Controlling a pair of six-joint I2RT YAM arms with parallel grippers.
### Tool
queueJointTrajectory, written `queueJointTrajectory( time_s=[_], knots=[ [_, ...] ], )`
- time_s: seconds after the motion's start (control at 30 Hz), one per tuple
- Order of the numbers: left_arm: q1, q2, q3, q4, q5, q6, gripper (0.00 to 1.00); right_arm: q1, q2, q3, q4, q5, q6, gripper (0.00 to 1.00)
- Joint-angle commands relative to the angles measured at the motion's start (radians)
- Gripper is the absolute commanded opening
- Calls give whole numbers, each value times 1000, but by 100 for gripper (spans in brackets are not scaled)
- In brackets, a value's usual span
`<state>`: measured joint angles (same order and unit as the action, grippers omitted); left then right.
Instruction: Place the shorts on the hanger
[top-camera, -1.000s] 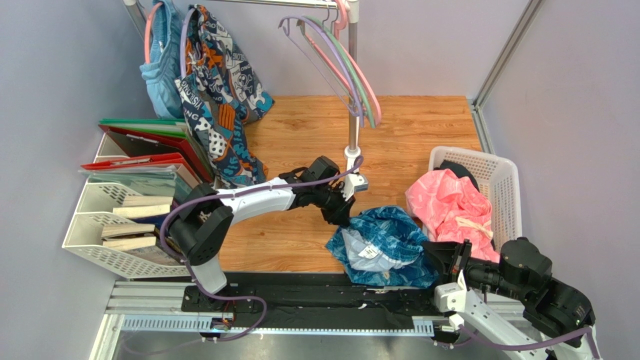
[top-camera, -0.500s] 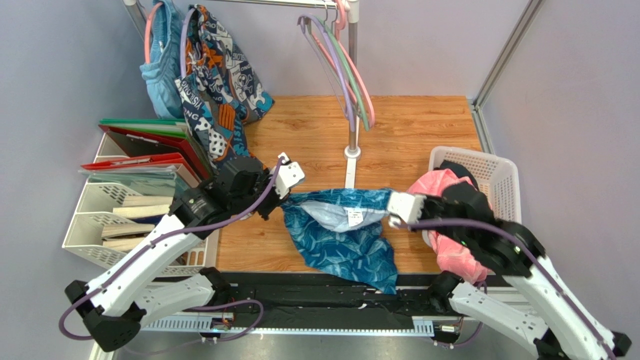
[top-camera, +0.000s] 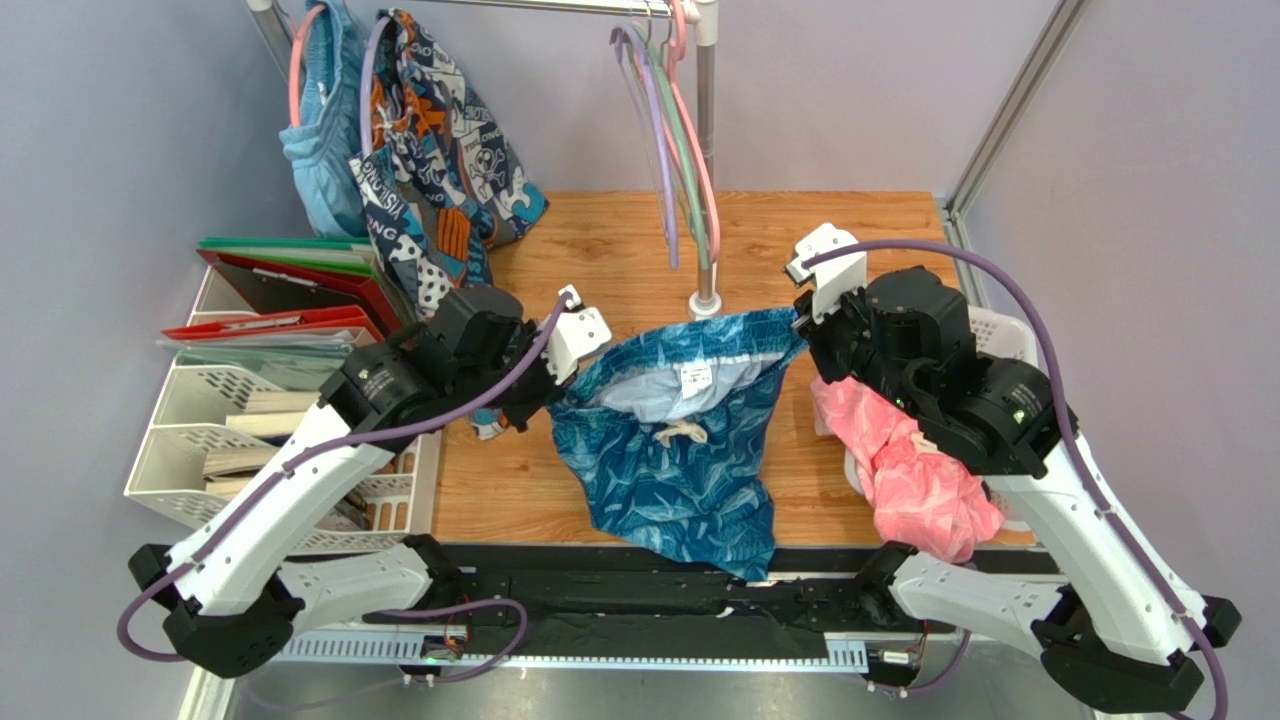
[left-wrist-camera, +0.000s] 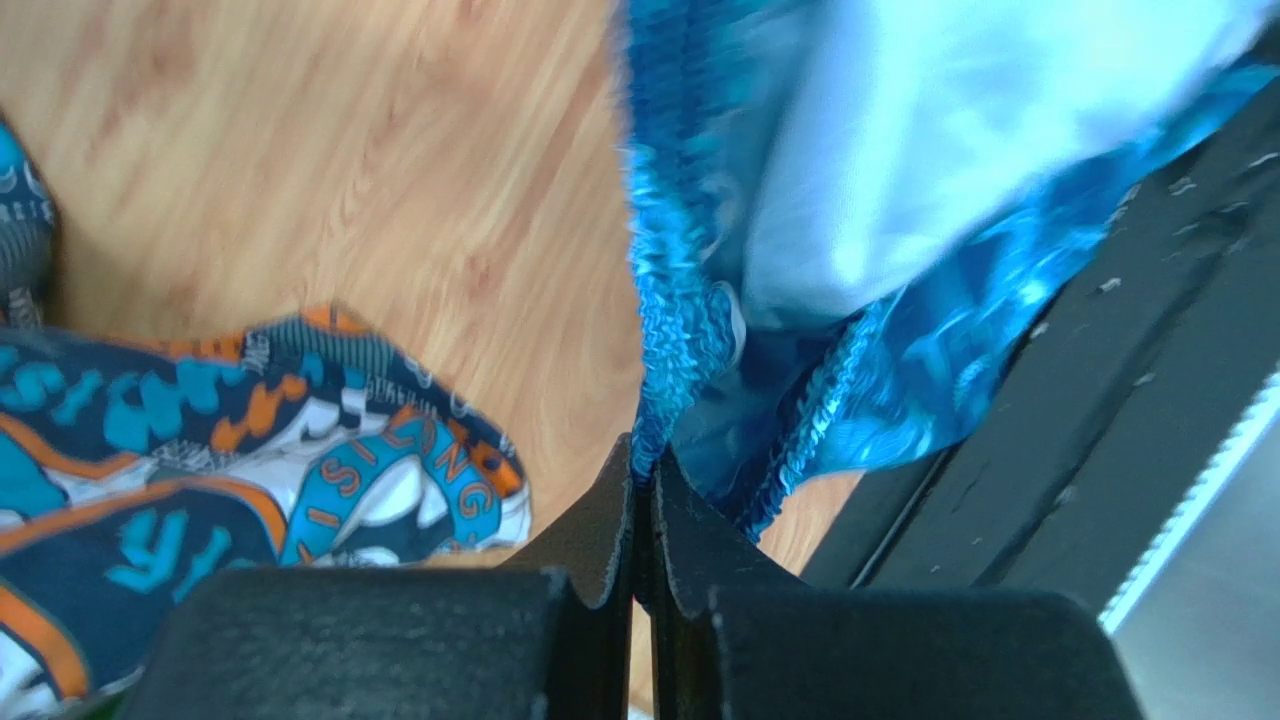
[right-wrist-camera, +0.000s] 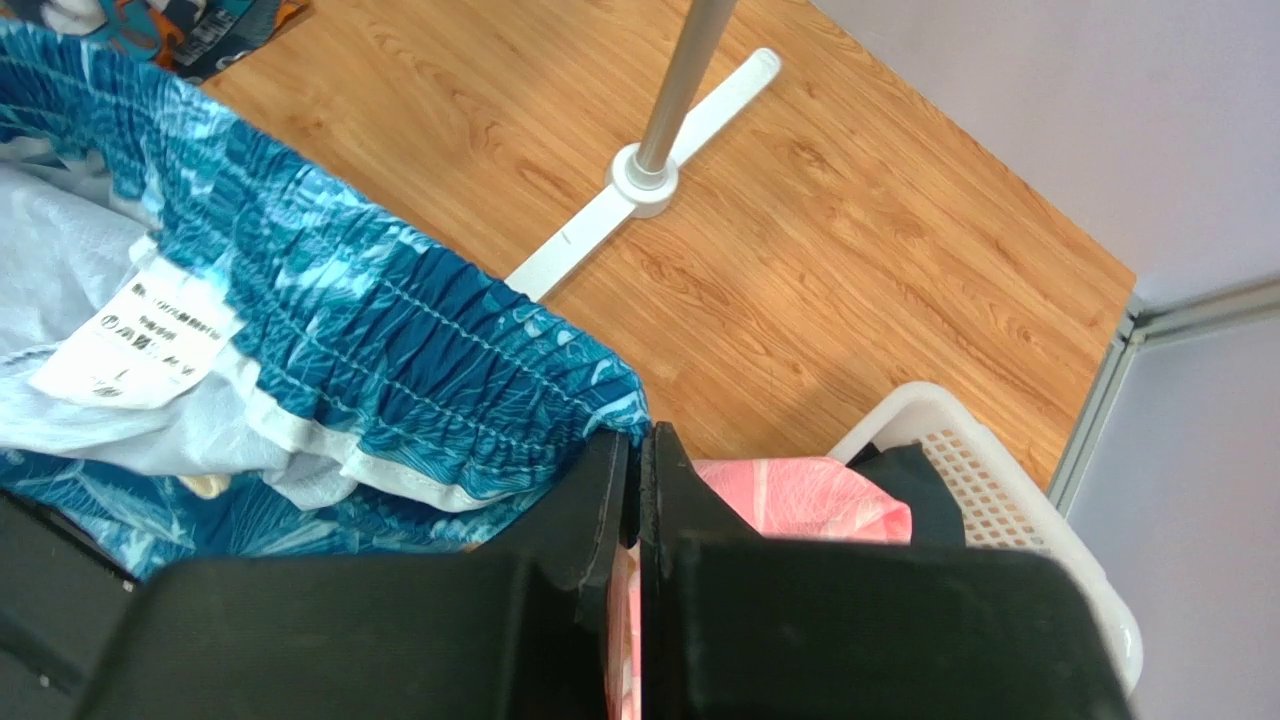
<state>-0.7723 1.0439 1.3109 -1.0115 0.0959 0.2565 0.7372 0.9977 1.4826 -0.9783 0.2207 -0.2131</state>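
**A:** What has the left gripper (left-wrist-camera: 643, 468) got?

**B:** Its jaws are pressed together on the elastic waistband of the shorts (top-camera: 676, 465). It holds the left end of the band, just left of centre in the overhead view.

**A:** And the right gripper (right-wrist-camera: 634, 447)?

**B:** Clamped tight on the other end of the waistband, right of centre. The band is stretched open between the two. The legs hang toward the bottom of the frame, and the lowest corner overlaps the black strip (top-camera: 526, 578) at the near edge of the table (top-camera: 601, 240).

**A:** What shows inside the shorts?

**B:** Pale lining, a white label (top-camera: 693, 378), and the white drawstring (top-camera: 679, 434) just below it.

**A:** Where is the hanger (top-camera: 661, 150)?

**B:** Top centre, hanging on the rack beside a green one and a pink one, well apart from the shorts.

**A:** And further out?

**B:** At the right there is a white basket (top-camera: 1010, 338) with a pink garment (top-camera: 917, 465) spilling over its near side, close to the right arm. A cartoon-print garment (top-camera: 436, 165) hangs at the upper left. A paper tray (top-camera: 196, 450) holding folders and books sits at the left edge.
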Motion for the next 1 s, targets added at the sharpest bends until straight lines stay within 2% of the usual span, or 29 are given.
queueJointTrajectory(
  time_s=[0.0,0.1,0.2,0.23,0.33,0.47,0.53,0.57,0.67,0.7,0.73,0.8,0.87,0.97],
  knots=[
    [-89,45,213,-42,83,-104,0,22,45,-34,102,150,98,0],
    [-110,109,319,-79,99,-203,0,67,76,-56,136,255,81,0],
    [-99,91,332,-81,-68,-252,0,65,91,-87,151,388,0,0],
    [-61,81,324,-76,-162,-276,0,33,90,-117,142,420,-21,0],
    [31,58,280,-88,-357,-272,0,-57,59,-162,96,402,-120,0],
    [93,35,267,-93,-429,-195,0,-94,-13,-153,73,303,-284,0],
    [94,27,306,-101,-357,-143,0,-94,-11,-81,9,219,-340,0],
    [94,28,332,-117,-323,-131,0,-93,14,12,-19,198,-367,0],
    [94,76,503,-188,-179,-94,0,-82,87,223,-146,140,-437,0],
    [93,115,621,-215,-133,-80,0,-79,143,390,-178,131,-442,0],
    [93,139,683,-273,-67,-76,0,-76,166,465,-254,85,-471,0],
    [93,200,852,-334,-4,-63,0,-42,234,652,-316,100,-492,0],
    [93,232,975,-416,51,-51,0,17,262,731,-401,130,-520,0],
    [93,234,984,-466,94,-36,0,112,260,737,-467,178,-529,0]
  ],
)
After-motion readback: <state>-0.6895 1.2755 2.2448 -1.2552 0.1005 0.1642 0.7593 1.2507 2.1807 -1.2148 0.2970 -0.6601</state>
